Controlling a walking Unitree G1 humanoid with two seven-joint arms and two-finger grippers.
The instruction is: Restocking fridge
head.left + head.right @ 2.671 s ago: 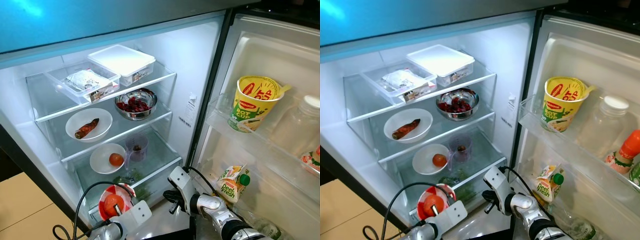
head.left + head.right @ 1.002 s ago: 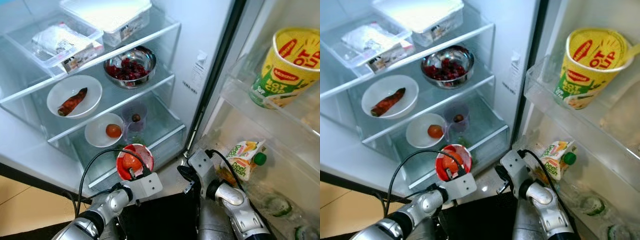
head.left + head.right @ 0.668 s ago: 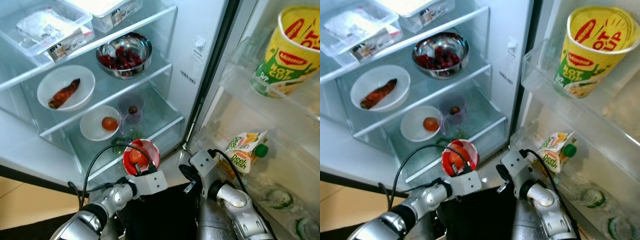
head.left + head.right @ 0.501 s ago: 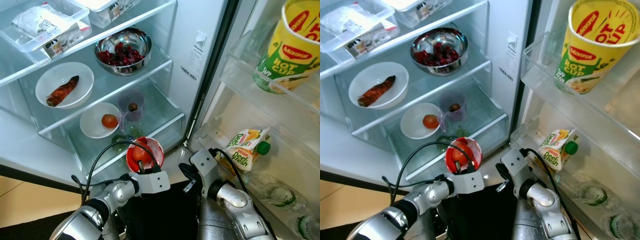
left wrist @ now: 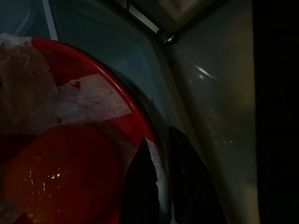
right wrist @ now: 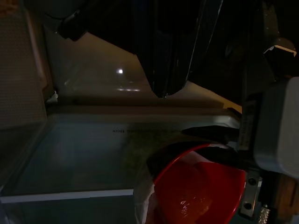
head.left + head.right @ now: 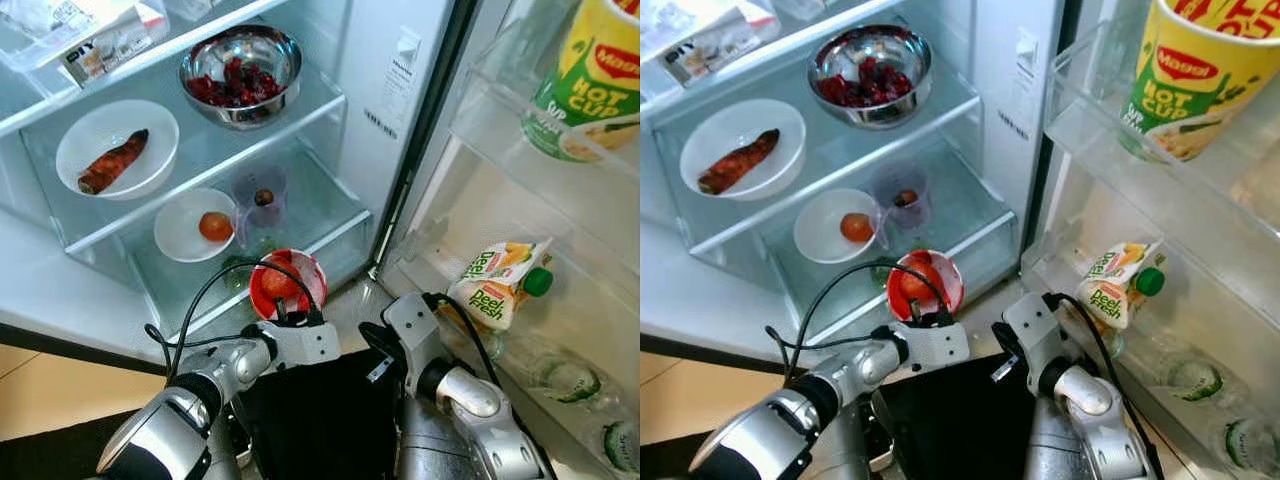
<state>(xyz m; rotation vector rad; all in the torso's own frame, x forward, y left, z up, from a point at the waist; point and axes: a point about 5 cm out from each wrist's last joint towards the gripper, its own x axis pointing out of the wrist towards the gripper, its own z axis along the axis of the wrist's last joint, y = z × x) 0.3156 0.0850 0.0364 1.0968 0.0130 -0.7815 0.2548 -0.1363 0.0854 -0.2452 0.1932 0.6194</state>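
One red bowl [image 7: 288, 284], rim in left pincer [image 7: 290, 318]

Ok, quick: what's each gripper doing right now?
Left gripper: shut on the red bowl rim.
Right gripper: holding nothing; open or shut cannot be told.

Red bowl [image 7: 288, 284] before open fridge [image 7: 330, 130]

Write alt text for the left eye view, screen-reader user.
The left gripper holds a red bowl with a tomato by its rim, at the front of an open fridge's lowest shelf. Shelves above carry white bowls and a steel bowl; the right gripper hangs beside it.
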